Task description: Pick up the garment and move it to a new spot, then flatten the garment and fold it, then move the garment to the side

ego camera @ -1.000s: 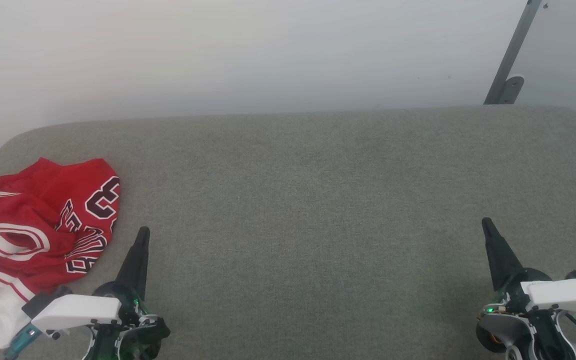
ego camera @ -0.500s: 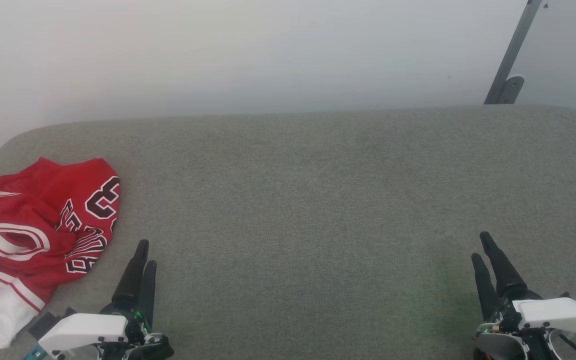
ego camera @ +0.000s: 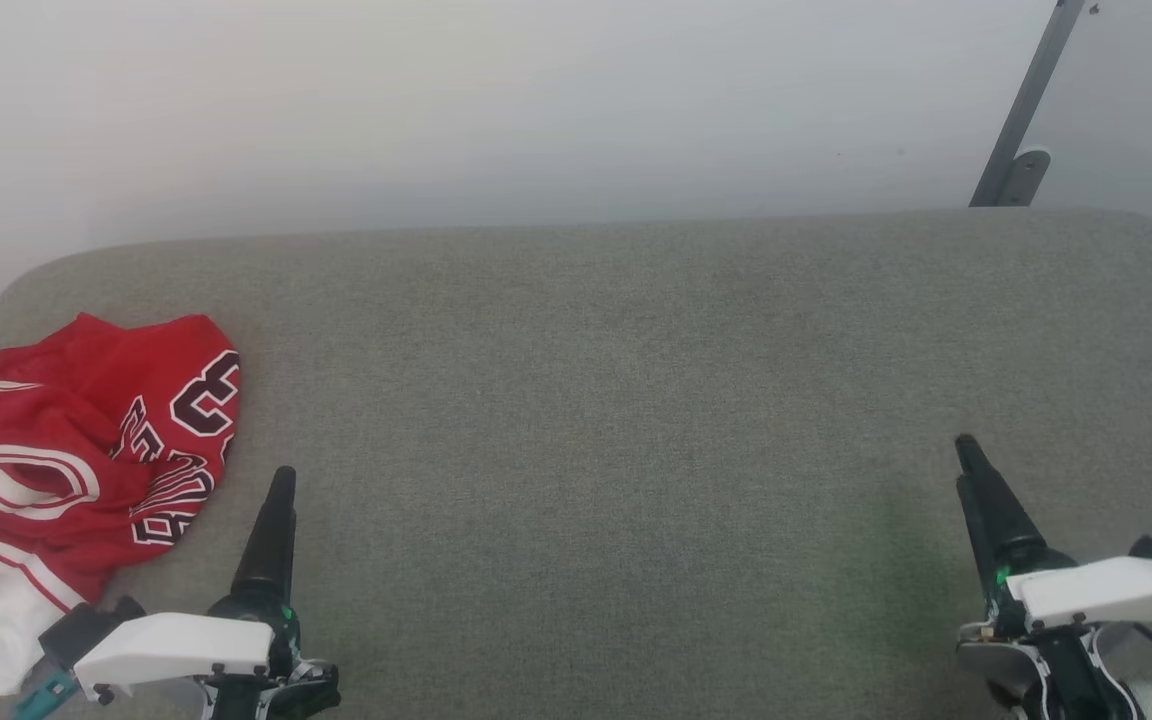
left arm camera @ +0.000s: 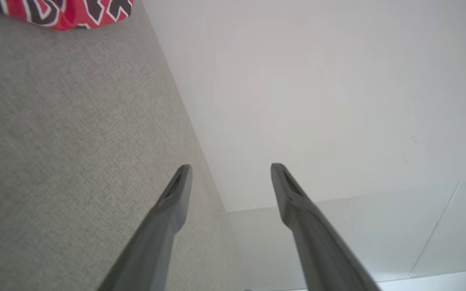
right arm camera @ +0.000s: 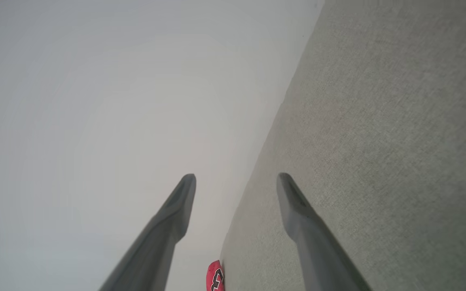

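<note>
Left claw point(left arm camera: 229, 166) and right claw point(right arm camera: 236, 176), clenched second ago, now spread wide, both empty. Red jersey point(ego camera: 96, 440) lies crumpled, untouched, at left end of grey tabletop point(ego camera: 636, 400), near left claw. Pickup seems next.

One garment point(ego camera: 86, 440) is lying on one table point(ego camera: 636, 400); two grippers are hovering, left gripper point(ego camera: 282, 478) and right gripper point(ego camera: 962, 448); one post point(ego camera: 1031, 100) is standing.

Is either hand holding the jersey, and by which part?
Nothing is held. The left hand and right hand are open and empty; the jersey lies crumpled, untouched.
</note>
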{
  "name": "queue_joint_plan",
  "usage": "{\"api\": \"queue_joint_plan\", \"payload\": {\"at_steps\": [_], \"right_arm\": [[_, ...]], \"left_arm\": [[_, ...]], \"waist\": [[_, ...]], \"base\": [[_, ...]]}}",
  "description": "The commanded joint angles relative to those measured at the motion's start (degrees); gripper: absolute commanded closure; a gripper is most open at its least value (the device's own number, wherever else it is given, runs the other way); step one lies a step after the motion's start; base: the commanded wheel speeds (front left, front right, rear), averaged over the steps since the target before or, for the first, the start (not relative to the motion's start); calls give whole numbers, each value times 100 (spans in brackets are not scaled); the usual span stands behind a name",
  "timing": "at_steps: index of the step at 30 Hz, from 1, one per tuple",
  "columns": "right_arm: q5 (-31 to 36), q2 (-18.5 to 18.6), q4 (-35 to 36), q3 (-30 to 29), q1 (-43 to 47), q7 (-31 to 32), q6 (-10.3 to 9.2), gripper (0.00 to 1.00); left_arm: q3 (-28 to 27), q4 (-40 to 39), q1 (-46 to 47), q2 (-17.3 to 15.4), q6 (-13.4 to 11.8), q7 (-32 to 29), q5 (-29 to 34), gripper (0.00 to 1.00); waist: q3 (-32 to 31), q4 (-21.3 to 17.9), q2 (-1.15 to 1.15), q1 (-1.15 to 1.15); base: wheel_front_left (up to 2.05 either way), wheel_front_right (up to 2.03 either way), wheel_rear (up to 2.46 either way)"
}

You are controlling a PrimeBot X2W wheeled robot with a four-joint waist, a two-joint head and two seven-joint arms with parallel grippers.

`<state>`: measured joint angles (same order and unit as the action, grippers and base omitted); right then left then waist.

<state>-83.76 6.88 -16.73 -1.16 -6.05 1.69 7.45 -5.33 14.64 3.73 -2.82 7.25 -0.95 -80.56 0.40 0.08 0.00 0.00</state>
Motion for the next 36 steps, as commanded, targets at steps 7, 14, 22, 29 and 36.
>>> {"api": "queue_joint_plan", "payload": {"at_steps": [7,14,22,29,36], "right_arm": [[611,303,-10,335,-349,-270,2,0],[1419,474,-34,463,-509,-428,3,0],[2510,607,-84,511,-578,-591,3,0],[3355,653,-102,402,-599,-704,3,0],[4297,629,-113,271,-603,-823,3,0]], "left_arm": [[51,-178,178,-35,15,205,801,0],[90,-192,226,-139,17,357,1628,0],[71,-156,221,-195,15,517,2763,0],[74,-159,206,-198,-69,629,3571,0],[147,-140,164,-252,-140,750,4323,0]], "waist": [[11,0,0,0],[21,-4,0,0],[25,-6,0,0],[37,-14,0,0],[56,-15,0,0]], "base": [[0,0,0],[0,0,0],[0,0,0],[0,0,0],[0,0,0]]}}
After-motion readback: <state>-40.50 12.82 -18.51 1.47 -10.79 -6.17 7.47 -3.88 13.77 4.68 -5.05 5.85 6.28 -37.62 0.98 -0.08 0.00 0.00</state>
